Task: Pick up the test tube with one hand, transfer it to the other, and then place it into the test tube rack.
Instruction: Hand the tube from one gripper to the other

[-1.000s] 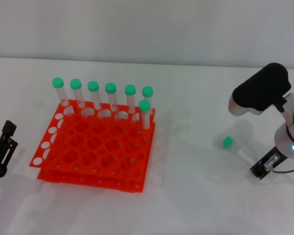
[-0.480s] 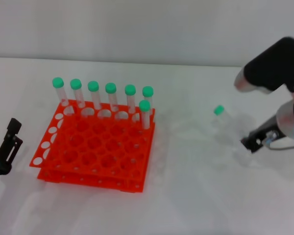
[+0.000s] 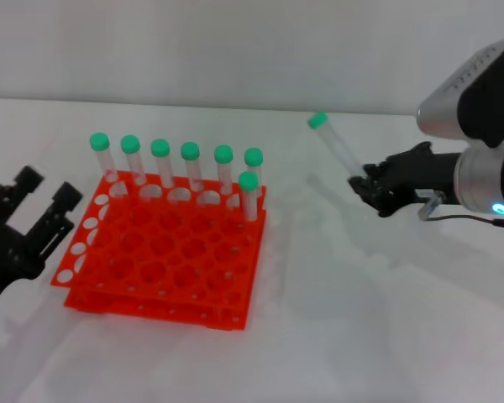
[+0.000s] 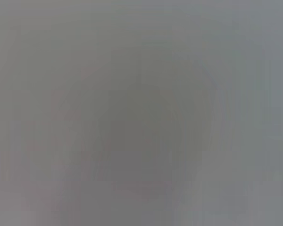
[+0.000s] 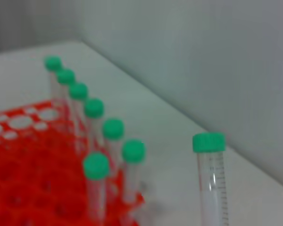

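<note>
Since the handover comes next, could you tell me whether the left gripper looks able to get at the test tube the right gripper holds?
Probably yes: the left gripper is open, and only the test tube rack lies between it and the raised test tube in the right gripper.

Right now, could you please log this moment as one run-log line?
right gripper: shut on test tube, lifted | left gripper: open beside rack

White table [image 3: 319,336], seven racked tubes [image 3: 191,152]

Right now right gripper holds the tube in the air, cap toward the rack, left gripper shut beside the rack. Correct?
Not quite: the head view shows the left gripper open, fingers spread, beside the test tube rack. The right gripper does hold the test tube aloft, cap toward the rack.
</note>
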Tool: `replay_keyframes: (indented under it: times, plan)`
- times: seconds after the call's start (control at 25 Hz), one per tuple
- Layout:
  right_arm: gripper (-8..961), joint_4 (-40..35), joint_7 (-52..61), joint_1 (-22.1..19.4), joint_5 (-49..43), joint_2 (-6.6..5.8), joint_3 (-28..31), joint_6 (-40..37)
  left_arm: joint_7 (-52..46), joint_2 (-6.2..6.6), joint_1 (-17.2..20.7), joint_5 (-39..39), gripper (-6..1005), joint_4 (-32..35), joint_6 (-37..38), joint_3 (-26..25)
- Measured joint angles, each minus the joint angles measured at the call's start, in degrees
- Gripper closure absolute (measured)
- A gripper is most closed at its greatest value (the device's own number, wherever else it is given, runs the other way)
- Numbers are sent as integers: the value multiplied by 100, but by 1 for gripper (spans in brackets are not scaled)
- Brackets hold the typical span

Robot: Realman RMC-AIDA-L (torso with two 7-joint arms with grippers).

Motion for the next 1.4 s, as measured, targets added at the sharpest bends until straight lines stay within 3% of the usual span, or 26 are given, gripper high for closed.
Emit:
replay_keyframes:
  times: [0.24,0.36,0.52,0.68,1.08,1.4]
  plan:
    - [765,596,-2250,-162,2221,2,173,-356,-1291,95,-85,815,306,866,126,-1]
    - [764,1086,-3516,-187,3455,-1,307,-138,-1803,127,-174,1154,306,1227,151,-8]
    - [764,1512,-4477,-200,4297,-4,480,325,-2364,135,-337,1454,306,1515,268,-12]
    - [764,1553,-4805,-274,4468,2,500,537,-2765,127,-610,1784,307,1595,462,-15]
    - [764,1463,-4875,-193,4500,16,253,581,-3071,-43,-1368,2523,307,1487,946,0]
    - [764,1483,-4863,-69,4490,23,191,514,-3115,-67,-1594,2631,307,1361,958,292]
